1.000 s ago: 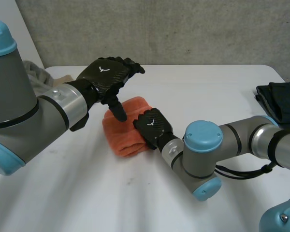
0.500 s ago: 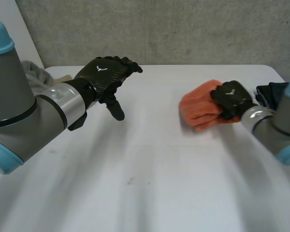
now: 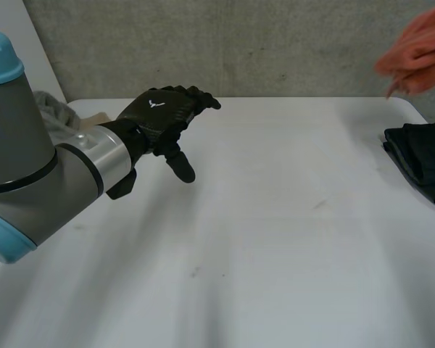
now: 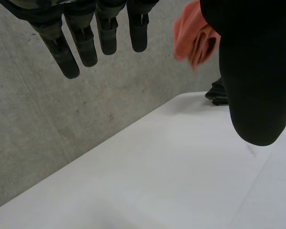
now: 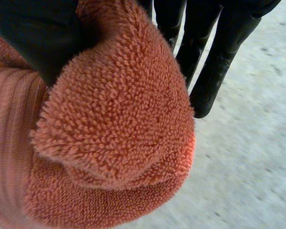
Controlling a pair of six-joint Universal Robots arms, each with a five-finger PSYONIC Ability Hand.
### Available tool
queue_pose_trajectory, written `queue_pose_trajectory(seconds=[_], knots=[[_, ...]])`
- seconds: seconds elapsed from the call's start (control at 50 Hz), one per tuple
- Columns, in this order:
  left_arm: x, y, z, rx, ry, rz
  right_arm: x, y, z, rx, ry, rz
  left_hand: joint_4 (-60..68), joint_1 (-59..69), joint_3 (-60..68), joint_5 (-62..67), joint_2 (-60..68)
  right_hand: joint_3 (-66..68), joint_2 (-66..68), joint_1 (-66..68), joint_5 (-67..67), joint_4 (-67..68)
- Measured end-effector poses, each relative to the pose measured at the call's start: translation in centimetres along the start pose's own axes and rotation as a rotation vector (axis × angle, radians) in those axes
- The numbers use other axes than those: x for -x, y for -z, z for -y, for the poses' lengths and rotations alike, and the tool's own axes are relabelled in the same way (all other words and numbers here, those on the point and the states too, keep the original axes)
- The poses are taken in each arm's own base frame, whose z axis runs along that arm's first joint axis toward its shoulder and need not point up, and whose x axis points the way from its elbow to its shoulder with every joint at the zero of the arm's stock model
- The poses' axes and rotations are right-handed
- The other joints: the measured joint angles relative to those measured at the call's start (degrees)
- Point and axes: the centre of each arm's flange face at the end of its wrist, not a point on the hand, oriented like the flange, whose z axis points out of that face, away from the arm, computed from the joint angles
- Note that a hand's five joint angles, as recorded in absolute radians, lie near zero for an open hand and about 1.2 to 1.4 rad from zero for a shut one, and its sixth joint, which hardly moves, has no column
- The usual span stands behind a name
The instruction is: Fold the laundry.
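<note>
A folded orange towel point(image 3: 419, 51) hangs in the air above the table's far right corner. In the right wrist view my right hand point(image 5: 214, 57) is shut on the orange towel point(image 5: 109, 143), with the thumb pressing the thick terry fold against the fingers. My left hand point(image 3: 159, 116) hovers over the far left part of the white table point(image 3: 275, 239), fingers straight and spread, holding nothing. From the left wrist view the towel point(image 4: 193, 36) shows beyond my left hand's fingers point(image 4: 86, 43), well away from them.
A dark folded garment point(image 3: 424, 159) lies at the table's right edge, below the lifted towel. A grey cloth point(image 3: 54, 112) is heaped at the far left behind my left arm. A concrete wall runs behind the table.
My right hand has carried the orange towel from the table's middle near my left hand to the right and up into the air. My left hand has barely moved.
</note>
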Motion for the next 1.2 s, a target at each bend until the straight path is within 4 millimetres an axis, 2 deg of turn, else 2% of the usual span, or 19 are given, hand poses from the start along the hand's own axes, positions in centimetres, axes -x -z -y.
queue_pose_trajectory(seconds=[0.02,0.04,0.12,0.14,0.22,0.26,0.36,0.52,0.68,0.7,0.72,0.74,0.78,0.9,0.92,0.98,1.08,1.14,1.2], knots=[[0.0,0.0,0.0,0.0,0.001,-0.001,-0.6,0.1,-0.2,-0.005,-0.003,-0.008,0.0,0.0,0.0,0.0,0.0,0.0,0.0,0.0,0.0,0.0],[-0.1,0.0,-0.1,0.002,0.001,-0.003,-2.6,0.5,-1.5,-0.01,-0.01,-0.029,0.0,0.0,0.0,0.0,0.0,0.28,0.0,0.0,0.54,0.0],[-0.1,0.0,-0.2,0.003,0.001,-0.004,-4.2,1.9,-4.2,0.019,-0.025,-0.024,0.0,0.0,0.0,0.0,0.0,0.5,0.0,0.0,0.69,0.0],[-0.1,0.0,-0.2,0.004,0.001,-0.005,-4.5,2.8,-5.6,0.04,-0.033,-0.011,0.0,0.0,0.0,0.0,0.0,0.67,0.0,0.0,0.69,0.0],[-0.1,0.0,-0.4,0.007,0.001,-0.005,-4.8,5.4,-9.3,0.099,-0.059,0.033,0.0,0.0,0.0,0.0,0.0,0.69,0.0,0.0,0.68,0.0],[-0.1,0.0,-0.5,0.01,0.002,-0.006,-4.6,7.4,-12.0,0.144,-0.085,0.061,0.0,0.0,0.0,0.0,0.0,0.69,0.0,0.0,0.69,0.0],[-0.2,0.0,-0.7,0.013,0.003,-0.007,-3.9,10.8,-15.6,0.214,-0.14,0.087,0.0,0.0,0.0,-0.01,0.0,0.82,0.0,0.32,0.69,0.02],[-0.3,-0.1,-0.9,0.014,0.004,-0.01,-4.0,14.5,-17.7,0.279,-0.198,0.12,0.0,0.0,0.0,0.0,0.0,1.26,0.0,0.32,1.14,0.28],[-0.6,-0.1,-1.0,0.016,0.005,-0.016,-6.5,17.0,-18.1,0.314,-0.197,0.09,0.0,0.0,0.0,0.0,0.0,-1.65,-2.85,-2.12,-1.48,-2.64],[-0.6,-0.1,-1.0,0.016,0.004,-0.017,-7.1,17.6,-18.1,0.326,-0.198,0.072,0.0,0.0,0.0,0.0,0.0,-22.06,-24.92,-17.98,-19.8,-23.82],[-0.6,-0.1,-1.0,0.016,0.004,-0.017,-7.4,17.8,-18.0,0.333,-0.199,0.061,0.0,0.0,0.0,0.0,0.0,-22.06,-24.92,-17.98,-19.8,-23.82],[-0.6,-0.1,-1.0,0.016,0.004,-0.017,-7.9,18.1,-17.8,0.342,-0.199,0.047,0.0,0.0,0.0,0.0,0.0,-39.99,-41.92,-33.72,-37.45,-41.83],[-0.6,-0.1,-1.0,0.016,0.004,-0.018,-8.9,18.5,-17.0,0.36,-0.195,0.015,0.0,0.0,0.0,0.0,0.0,-50.92,-52.2,-39.93,-47.37,-53.28],[-0.6,-0.1,-0.9,0.013,0.003,-0.017,-11.6,18.5,-13.1,0.403,-0.133,-0.075,0.0,0.0,0.0,0.0,0.0,-53.27,-53.77,-40.33,-48.6,-54.6],[-0.7,-0.1,-0.8,0.012,0.003,-0.017,-12.6,18.2,-11.5,0.418,-0.089,-0.112,0.0,0.0,0.0,0.0,0.0,-53.27,-53.77,-40.33,-48.61,-54.6],[-0.7,0.0,-0.8,0.01,0.002,-0.017,-13.7,17.8,-9.4,0.443,-0.016,-0.169,0.0,0.0,0.0,0.0,0.0,-53.27,-53.77,-40.33,-48.61,-54.6],[-0.6,0.0,-0.6,0.004,0.0,-0.016,-15.8,16.4,-4.4,0.527,0.19,-0.315,0.0,0.0,0.0,0.0,0.0,-53.27,-53.77,-40.33,-48.61,-54.6],[-0.6,0.1,-0.4,-0.002,-0.002,-0.013,-15.2,14.7,-2.2,0.54,0.257,-0.342,0.0,0.0,0.0,0.0,0.0,-53.27,-53.77,-40.33,-48.61,-54.6],[-0.4,0.1,-0.1,-0.017,-0.008,-0.005,-12.7,12.1,0.3,0.523,0.291,-0.327,0.0,0.0,0.0,-0.01,0.0,-53.27,-53.77,-40.33,-48.61,-54.6]])
